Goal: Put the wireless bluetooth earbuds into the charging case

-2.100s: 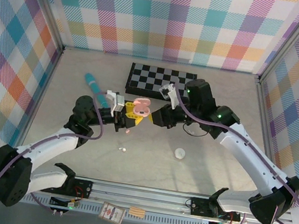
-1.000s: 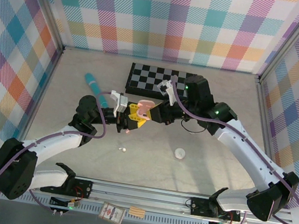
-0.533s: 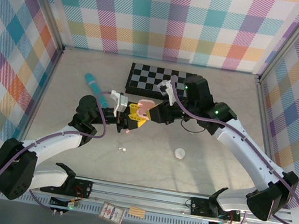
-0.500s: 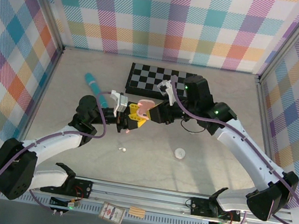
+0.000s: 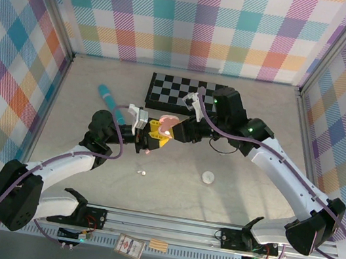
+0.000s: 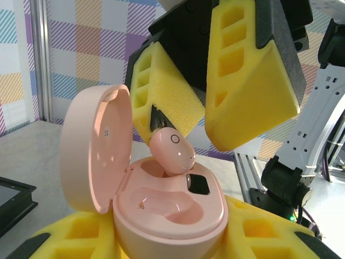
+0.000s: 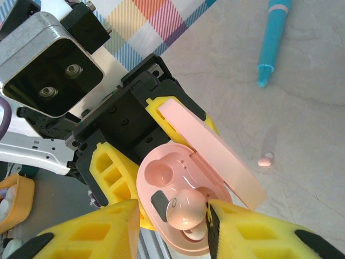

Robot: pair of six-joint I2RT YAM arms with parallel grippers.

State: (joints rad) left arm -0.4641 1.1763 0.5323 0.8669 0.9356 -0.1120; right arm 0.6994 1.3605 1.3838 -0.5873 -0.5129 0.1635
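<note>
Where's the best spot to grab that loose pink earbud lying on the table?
Pinch the pink earbud across its narrower width, coming straight down from above. It is tiny and rounded, appears to lie low on the table, and has bare surface around it, so a side approach would likely push it away.

We see pastel plaid walls (image 5: 198,21) beyond and beside the left claw (image 5: 154,133), enclosing a pale mottled bench (image 5: 276,107).

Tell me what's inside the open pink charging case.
One pink earbud sits tilted in one well of the pink charging case, not fully seated; the other well is empty. The bud covers only part of its well.
</note>
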